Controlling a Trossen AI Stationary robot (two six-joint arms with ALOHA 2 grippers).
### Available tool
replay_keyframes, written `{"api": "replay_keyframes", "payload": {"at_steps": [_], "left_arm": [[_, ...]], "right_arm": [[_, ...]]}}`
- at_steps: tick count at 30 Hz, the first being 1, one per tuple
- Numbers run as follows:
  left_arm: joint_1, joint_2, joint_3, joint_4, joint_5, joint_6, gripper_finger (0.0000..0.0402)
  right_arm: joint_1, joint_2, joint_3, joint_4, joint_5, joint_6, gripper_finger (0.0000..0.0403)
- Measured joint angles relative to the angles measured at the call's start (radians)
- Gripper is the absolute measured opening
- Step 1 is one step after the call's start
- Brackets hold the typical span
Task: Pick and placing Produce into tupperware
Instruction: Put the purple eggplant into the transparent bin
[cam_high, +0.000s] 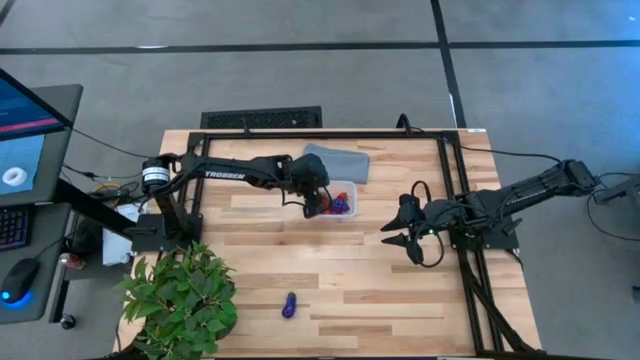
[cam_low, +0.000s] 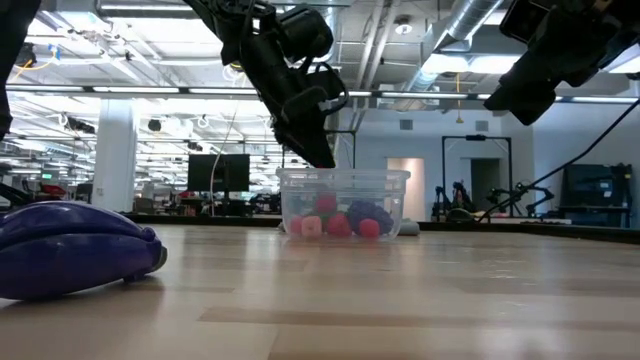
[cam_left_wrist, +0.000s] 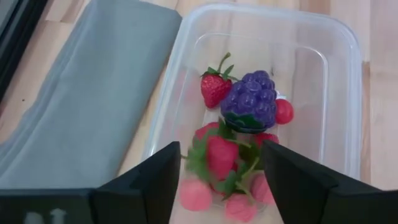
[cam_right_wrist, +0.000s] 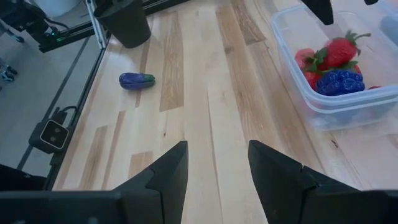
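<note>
The clear tupperware (cam_high: 343, 190) (cam_low: 345, 178) (cam_left_wrist: 186, 68) (cam_right_wrist: 292, 68) stands mid-table. It holds red strawberries (cam_left_wrist: 215, 87), pinkish bits (cam_left_wrist: 196, 194) and a dark purple berry (cam_left_wrist: 250, 101). My left gripper (cam_high: 318, 205) (cam_left_wrist: 221, 180) hangs open over the box's near-left end. Its fingers (cam_left_wrist: 161, 180) stand on either side of a strawberry (cam_left_wrist: 221, 155) without touching it. My right gripper (cam_high: 390, 234) (cam_right_wrist: 217, 168) is open, above bare table right of the box. A second dark purple piece (cam_high: 290, 305) (cam_right_wrist: 137, 79) (cam_low: 70, 250) lies on its side near the table's near edge.
A flat grey-blue pad (cam_high: 338, 162) (cam_left_wrist: 81, 93) lies just beyond the box, toward the far edge. A leafy green plant (cam_high: 180, 300) fills the near-left corner. A black frame rail (cam_high: 450, 180) runs along the right side. Bare wood lies between the box and the purple piece.
</note>
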Motion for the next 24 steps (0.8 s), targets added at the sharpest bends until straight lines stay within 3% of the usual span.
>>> {"api": "replay_keyframes", "payload": {"at_steps": [5, 13, 24], "left_arm": [[0.000, 0.000, 0.000, -0.042, 0.036, 0.039, 0.0236], [-0.015, -0.047, 0.002, -0.191, 0.123, 0.050, 0.0239], [-0.072, -0.191, 0.003, -0.316, 0.124, 0.046, 0.0233]], "right_arm": [[0.000, 0.000, 0.000, 0.000, 0.000, 0.008, 0.0191], [0.000, 0.000, 0.000, -0.005, 0.000, 0.011, 0.0191], [-0.024, 0.000, 0.000, -0.020, -0.003, -0.008, 0.0191]]}}
